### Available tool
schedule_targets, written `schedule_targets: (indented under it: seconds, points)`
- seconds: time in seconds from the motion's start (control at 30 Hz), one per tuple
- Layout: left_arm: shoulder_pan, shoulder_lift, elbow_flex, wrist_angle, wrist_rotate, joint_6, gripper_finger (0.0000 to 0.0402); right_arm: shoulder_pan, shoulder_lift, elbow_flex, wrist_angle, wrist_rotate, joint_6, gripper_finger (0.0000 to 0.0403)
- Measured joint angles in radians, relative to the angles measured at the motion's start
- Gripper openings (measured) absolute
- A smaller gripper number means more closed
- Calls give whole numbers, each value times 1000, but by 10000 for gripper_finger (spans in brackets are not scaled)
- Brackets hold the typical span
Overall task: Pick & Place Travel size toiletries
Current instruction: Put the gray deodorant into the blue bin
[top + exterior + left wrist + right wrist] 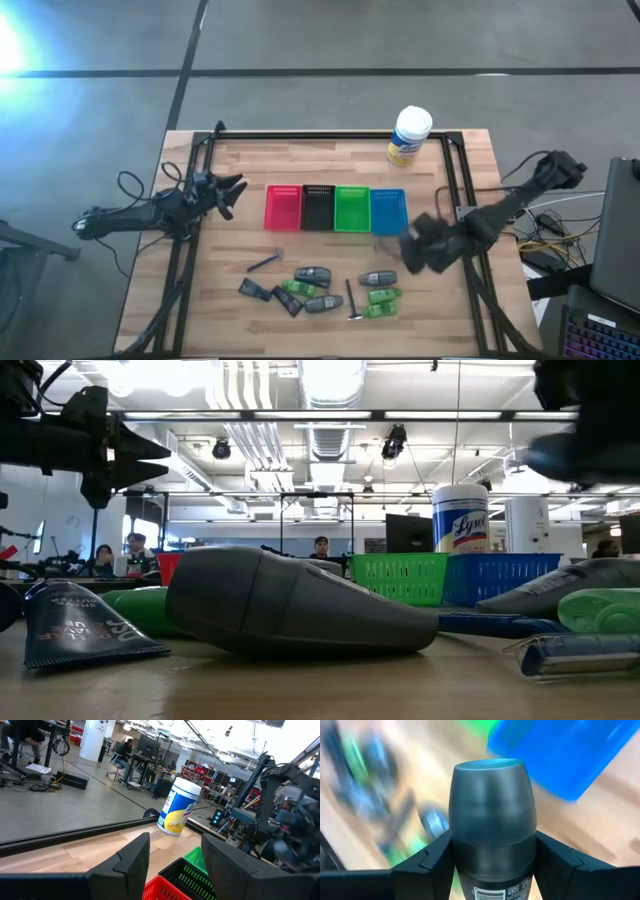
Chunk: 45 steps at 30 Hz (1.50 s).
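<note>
Toiletries: we grip a grey bottle (pixel 492 825) in our right hand (pixel 428 245), lifted off the counter (pixel 230 300) near the blue tray (pixel 388 210), likely its destination. Remaining items (pixel 320 290) lie toward seven o'clock. Our left hand (pixel 228 190) waits parted, empty.

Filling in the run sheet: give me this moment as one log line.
right gripper: shut on grey bottle, near blue tray | left gripper: open, waiting at left edge | other toiletries: on table
</note>
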Motion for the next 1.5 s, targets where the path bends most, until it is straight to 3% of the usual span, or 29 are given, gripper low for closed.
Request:
schedule_targets:
  seconds: [0.07,0.17,0.43,0.57,0.9,1.1,1.33,1.5]
  points:
    - [0,0,0,0,0,0,184,-64,-38,-12,0,52,47,207]
    - [0,0,0,0,0,0,184,-197,-64,-31,6,47,27,210]
    - [0,0,0,0,0,0,184,-528,13,-67,157,-137,-177,203]
    - [0,0,0,0,0,0,184,-625,107,-89,281,-239,-190,205]
    - [0,0,0,0,0,0,184,-628,287,-51,317,-308,-28,206]
    - [0,0,0,0,0,0,184,-626,347,-23,320,-302,27,240]
    - [0,0,0,0,0,0,184,-626,348,11,288,-283,13,298]
    - [0,0,0,1,0,0,184,-592,323,104,147,-272,-138,328]
